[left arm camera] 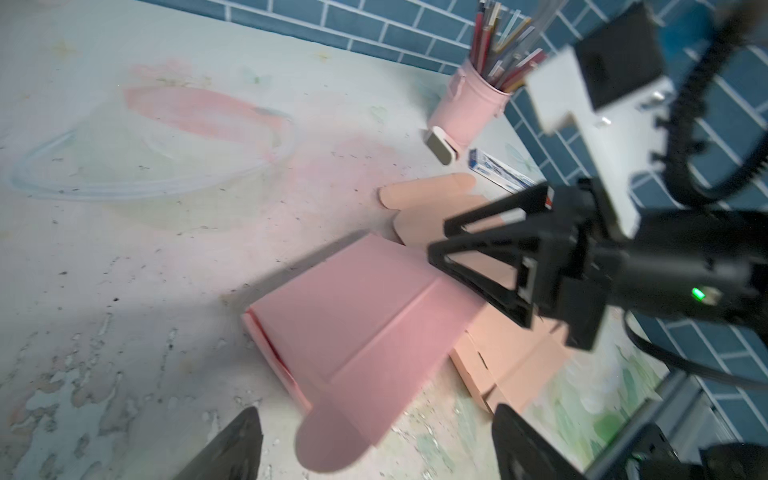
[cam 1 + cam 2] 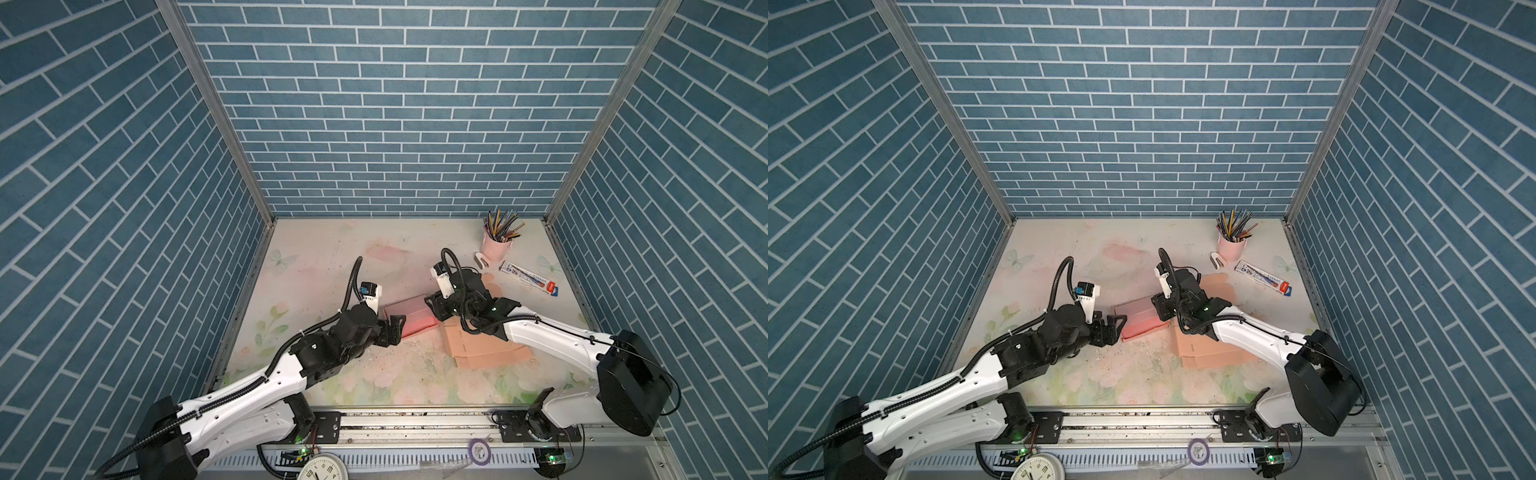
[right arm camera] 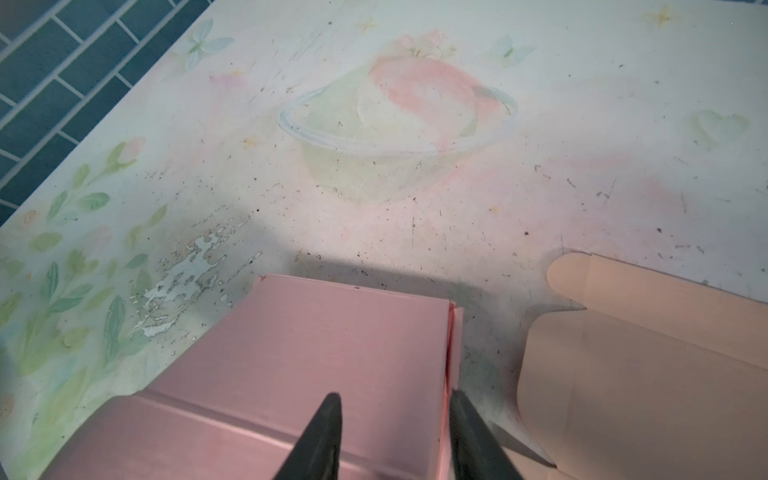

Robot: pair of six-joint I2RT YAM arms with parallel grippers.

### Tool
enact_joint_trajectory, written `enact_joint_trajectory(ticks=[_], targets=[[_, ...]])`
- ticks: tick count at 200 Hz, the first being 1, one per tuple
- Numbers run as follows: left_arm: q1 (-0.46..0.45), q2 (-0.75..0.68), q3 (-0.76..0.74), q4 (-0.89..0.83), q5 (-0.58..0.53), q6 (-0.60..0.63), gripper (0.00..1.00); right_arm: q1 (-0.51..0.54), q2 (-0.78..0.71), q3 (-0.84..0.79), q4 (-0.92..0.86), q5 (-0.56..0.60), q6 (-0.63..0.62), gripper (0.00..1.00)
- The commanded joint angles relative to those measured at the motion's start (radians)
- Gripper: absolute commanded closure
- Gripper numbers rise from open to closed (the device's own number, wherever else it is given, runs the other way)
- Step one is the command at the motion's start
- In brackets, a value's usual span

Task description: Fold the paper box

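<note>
The pink paper box [image 2: 409, 318] [image 2: 1142, 322] lies at mid-table between my two grippers, its lid down. A rounded pink flap [image 1: 328, 444] sticks out from its near end in the left wrist view. My left gripper [image 2: 398, 330] [image 2: 1119, 326] [image 1: 374, 411] is open wide at the box's left end, its fingers on either side of that flap and clear of it. My right gripper [image 2: 432, 305] [image 2: 1156, 305] [image 3: 392, 397] is at the box's right end with its jaws partly apart. One finger [image 3: 328, 419] is over the lid [image 3: 332, 345], the other beside the side wall.
A flat peach cardboard blank [image 2: 478, 349] [image 3: 644, 374] lies right of the box, partly under my right arm. A pink pencil cup [image 2: 496, 245], a small white stapler [image 2: 482, 260] and a pen box [image 2: 528, 277] sit at the back right. Blue brick walls enclose the table.
</note>
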Motion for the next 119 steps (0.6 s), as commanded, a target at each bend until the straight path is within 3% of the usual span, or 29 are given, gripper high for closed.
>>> enact_joint_trajectory(ticks=[1, 43, 119], targets=[[0.068, 0.066, 0.011, 0.057, 0.081, 0.042, 0.16, -0.003, 0.019, 0.019, -0.016, -0.024, -0.01, 0.57], [0.093, 0.221, 0.01, 0.104, 0.084, 0.065, 0.21, -0.003, 0.05, -0.004, -0.007, -0.052, 0.009, 0.58], [0.129, 0.31, -0.064, 0.204, 0.115, 0.066, 0.29, 0.002, 0.081, -0.06, 0.015, -0.067, 0.038, 0.59]])
